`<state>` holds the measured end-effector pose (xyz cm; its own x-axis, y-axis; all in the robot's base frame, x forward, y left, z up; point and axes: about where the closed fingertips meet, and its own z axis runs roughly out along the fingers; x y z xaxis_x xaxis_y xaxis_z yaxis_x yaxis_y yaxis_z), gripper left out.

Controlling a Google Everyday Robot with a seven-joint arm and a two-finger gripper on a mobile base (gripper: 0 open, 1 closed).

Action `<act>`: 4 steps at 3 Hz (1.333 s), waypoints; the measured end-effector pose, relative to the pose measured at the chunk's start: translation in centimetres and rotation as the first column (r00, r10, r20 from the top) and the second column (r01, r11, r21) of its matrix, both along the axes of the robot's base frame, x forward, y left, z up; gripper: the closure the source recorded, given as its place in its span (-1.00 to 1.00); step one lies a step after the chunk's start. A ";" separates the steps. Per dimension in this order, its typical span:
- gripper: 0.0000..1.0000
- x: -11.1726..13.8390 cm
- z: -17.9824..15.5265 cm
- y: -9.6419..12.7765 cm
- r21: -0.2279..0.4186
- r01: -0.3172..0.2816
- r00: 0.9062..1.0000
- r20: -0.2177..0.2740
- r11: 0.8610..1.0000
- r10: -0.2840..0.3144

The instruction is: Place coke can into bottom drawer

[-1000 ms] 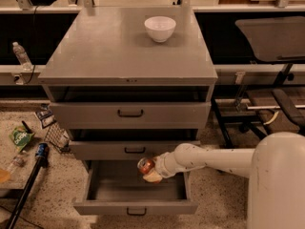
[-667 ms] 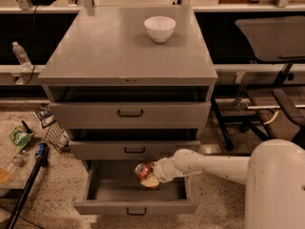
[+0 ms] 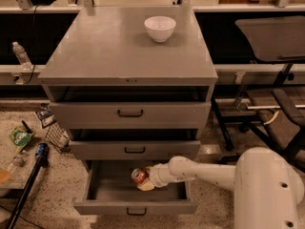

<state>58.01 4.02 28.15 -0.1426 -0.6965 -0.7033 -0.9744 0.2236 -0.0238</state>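
The coke can, red-orange with a silver top, is tilted in my opening gripper inside the open bottom drawer. The gripper is letting go of the can, just above the drawer's grey floor near its middle. My white arm reaches in from the right over the drawer's right side. The bottom drawer is pulled out the farthest of the three grey drawers, and its dark handle shows on the front.
A white bowl stands on the cabinet top. The middle drawer and top drawer are slightly out. A clear bottle stands far left. Litter and a dark pole lie on the floor left. A chair stands right.
The gripper with the can has moved left and a little lower, deeper into the bottom drawer. The can is being let go.
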 end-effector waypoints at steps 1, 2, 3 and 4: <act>0.03 0.7 -2.6 -0.1 -0.004 0.005 1.000 0.007 1.000 -0.005; -0.43 1.1 -4.8 -0.5 -0.006 -0.003 1.000 -0.004 1.000 0.003; -0.90 1.4 -6.2 -0.7 -0.007 -0.003 1.000 -0.018 1.000 0.003; -0.69 2.1 -6.3 -1.0 0.028 0.016 1.000 -0.023 0.999 -0.016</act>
